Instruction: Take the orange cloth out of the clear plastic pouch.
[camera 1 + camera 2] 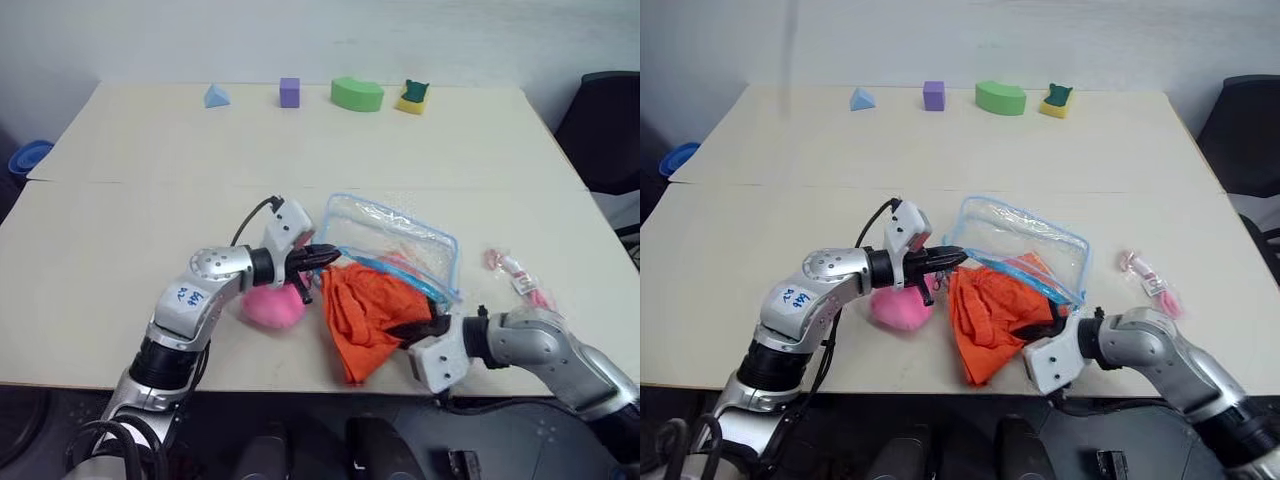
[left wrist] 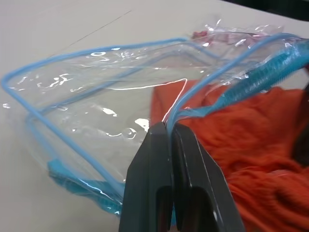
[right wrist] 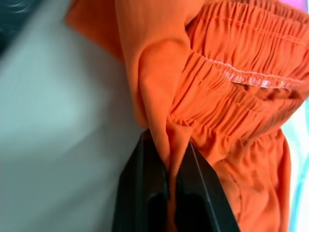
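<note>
Cloth mostly out of pouch, both pincers clamped.

Left pincer (image 1: 325,257) closed on the blue-trimmed edge of the clear plastic pouch (image 1: 395,240), holding its mouth up off the worktop (image 1: 130,180); a pink plush heart (image 1: 272,305) lies just under that arm. The orange cloth (image 1: 365,310) lies bunched on the worktop at the pouch mouth, near the front edge, touching the pouch trim. Right pincer (image 3: 169,159) closed on a fold of the orange cloth.
</note>
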### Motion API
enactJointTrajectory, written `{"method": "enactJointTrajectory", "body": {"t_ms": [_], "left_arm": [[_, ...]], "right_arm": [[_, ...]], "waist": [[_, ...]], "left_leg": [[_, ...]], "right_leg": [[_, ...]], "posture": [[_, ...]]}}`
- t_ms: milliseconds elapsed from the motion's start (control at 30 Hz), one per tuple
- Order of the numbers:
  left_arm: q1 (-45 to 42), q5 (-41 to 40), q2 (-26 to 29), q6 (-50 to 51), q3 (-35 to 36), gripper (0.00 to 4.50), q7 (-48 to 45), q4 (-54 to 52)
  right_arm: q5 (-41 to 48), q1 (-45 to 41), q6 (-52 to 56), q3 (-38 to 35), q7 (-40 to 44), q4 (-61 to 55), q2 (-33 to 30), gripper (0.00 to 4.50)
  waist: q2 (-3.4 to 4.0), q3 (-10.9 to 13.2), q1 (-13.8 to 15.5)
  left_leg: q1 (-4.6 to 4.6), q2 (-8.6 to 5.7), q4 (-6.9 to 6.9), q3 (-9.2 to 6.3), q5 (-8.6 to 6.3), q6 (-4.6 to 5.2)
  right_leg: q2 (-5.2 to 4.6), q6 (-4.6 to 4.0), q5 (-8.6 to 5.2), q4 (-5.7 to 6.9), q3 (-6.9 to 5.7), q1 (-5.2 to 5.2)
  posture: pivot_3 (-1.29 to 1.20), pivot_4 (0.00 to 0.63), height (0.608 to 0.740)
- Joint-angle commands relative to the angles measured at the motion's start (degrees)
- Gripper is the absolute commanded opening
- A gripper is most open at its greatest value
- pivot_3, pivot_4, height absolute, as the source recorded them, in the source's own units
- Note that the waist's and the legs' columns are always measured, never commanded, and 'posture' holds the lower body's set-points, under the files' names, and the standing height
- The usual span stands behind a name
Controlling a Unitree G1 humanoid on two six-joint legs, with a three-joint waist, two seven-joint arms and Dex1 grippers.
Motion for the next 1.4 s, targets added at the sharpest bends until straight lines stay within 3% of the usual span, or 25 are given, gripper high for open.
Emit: {"method": "enactJointTrajectory", "body": {"t_ms": [33,300,600,800,933,1033,1100,1300,1400], "left_arm": [[-1.44,-2.21,-0.58,0.39,-2.16,0.0,-3.43,-3.26],[-4.04,2.59,-2.69,0.14,-1.35,0.0,2.21,2.47],[-5.61,11.8,3.09,-8.1,2.61,0.0,8.41,16.0],[-3.86,11.12,7.94,-9.97,5.88,0.0,5.28,15.86],[1.88,8.04,13.52,-10.68,6.24,0.0,-3.26,8.49],[11.52,3.36,21.46,-11.41,6.24,0.0,-14.78,-3.14],[14.73,2.13,24.11,-11.39,6.35,0.0,-17.38,-6.79],[16.2,4.5,24.73,-13.27,5.11,0.0,-17.05,-8.04],[15.18,6.25,24.07,-13.87,4.59,0.0,-15.63,-6.71]], "right_arm": [[-3.51,-3.84,-0.44,2.04,-0.48,3.46,3.14,0.03],[-6.2,-5.53,-9.94,4.35,1.0,4.85,2.3,0.03],[3.19,15.15,-21.26,-7.04,4.71,-5.27,-20.03,0.03],[4.44,26.21,-22.24,-19.45,2.0,-0.21,-25.23,0.03],[5.19,28.5,-18.88,-26.67,-2.23,6.63,-21.85,0.03],[9.09,20.23,-6.41,-29.14,-10.95,9.75,-13.38,0.03],[8.03,17.01,-2.43,-28.81,-12.75,9.63,-10.01,0.03],[-0.91,12.66,1.07,-24.56,-16.89,11.76,-5.53,0.03],[-0.15,11.1,2.29,-23.26,-16.09,12.65,-3.99,0.03]], "waist": [[0.0,0.0,0.03],[0.0,0.0,0.06],[0.0,0.0,0.83],[-0.03,0.01,0.37],[-0.03,0.01,0.03],[-0.26,0.0,-0.3],[-0.14,0.07,-1.12],[-0.09,0.08,0.2],[-0.09,0.08,0.07]], "left_leg": [[0.0,0.0,0.01,0.0,0.0,0.0],[0.05,0.0,0.01,0.0,0.01,-0.01],[0.04,-0.03,-0.02,0.02,-0.01,0.02],[0.14,0.0,-0.03,0.05,-0.01,0.02],[0.15,0.0,-0.06,0.1,-0.01,0.02],[0.2,0.01,-0.05,0.08,0.0,0.02],[0.3,0.13,-0.15,0.14,-0.07,-0.08],[0.28,0.1,-0.13,0.06,-0.07,-0.04],[0.26,0.02,-0.13,0.1,-0.09,0.03]], "right_leg": [[0.0,0.0,0.0,0.0,0.0,0.0],[-0.01,0.0,0.0,0.0,-0.01,0.03],[-0.03,0.0,0.0,-0.08,0.0,0.07],[0.0,0.0,0.0,-0.03,0.04,0.13],[-0.01,0.0,0.0,-0.05,0.1,0.13],[-0.01,0.0,0.0,-0.02,0.09,0.16],[0.1,-0.01,0.0,-0.08,0.3,0.2],[0.08,-0.05,-0.03,-0.03,0.22,0.16],[0.04,-0.05,-0.03,-0.04,0.26,0.15]], "posture": [[0.0,0.15,0.74],[0.0,0.15,0.74],[0.0,0.15,0.74],[0.0,0.15,0.74],[0.0,0.15,0.74],[0.0,0.15,0.74],[0.0,0.15,0.74],[0.0,0.15,0.74],[0.0,0.15,0.74]]}}
